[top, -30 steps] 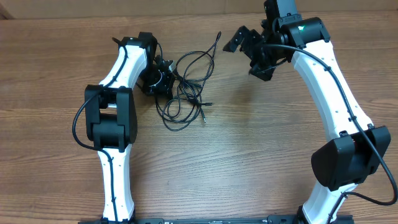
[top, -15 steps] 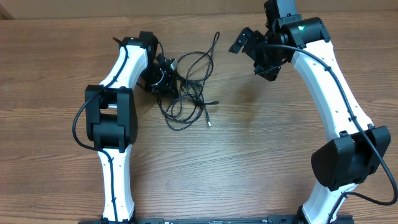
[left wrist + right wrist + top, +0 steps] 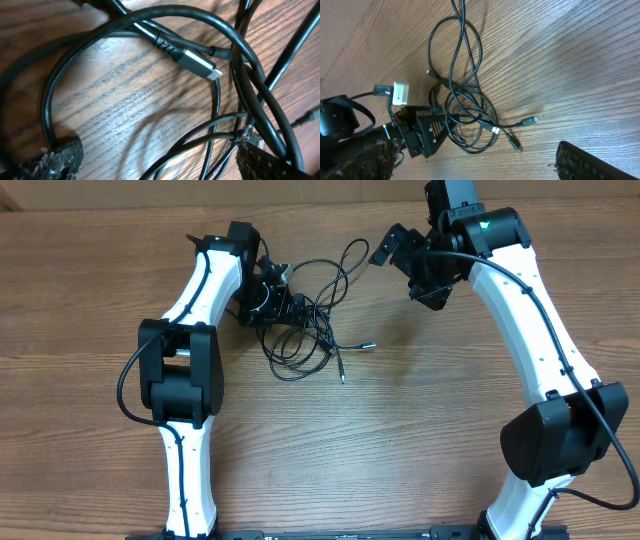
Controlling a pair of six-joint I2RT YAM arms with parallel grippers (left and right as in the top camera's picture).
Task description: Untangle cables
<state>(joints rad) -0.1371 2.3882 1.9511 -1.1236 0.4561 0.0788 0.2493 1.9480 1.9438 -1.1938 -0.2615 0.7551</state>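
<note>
The cables [image 3: 305, 330] lie as one tangled heap of thin black loops on the wooden table, left of centre at the back. Loose plug ends [image 3: 368, 346] trail out to the right. My left gripper [image 3: 290, 310] sits low in the heap's left side. Its jaws are open, and in the left wrist view several strands [image 3: 150, 15] and a silver plug [image 3: 200, 62] lie between the fingers [image 3: 55, 157], ungripped. My right gripper [image 3: 398, 272] hangs open above the table right of the heap, holding nothing. The right wrist view shows the cables [image 3: 465, 107] and the left gripper [image 3: 420, 130] below.
The bare wooden table [image 3: 400, 430] stretches in front of the heap. Both white arms reach in from the front edge, the left one [image 3: 180, 370] and the right one [image 3: 540, 350]. The table's far edge runs just behind the grippers.
My left gripper has gone from shut to wide open and shifted slightly right and back. The cable heap slid right with it, and its plug ends lie further right. The right arm barely moved.
</note>
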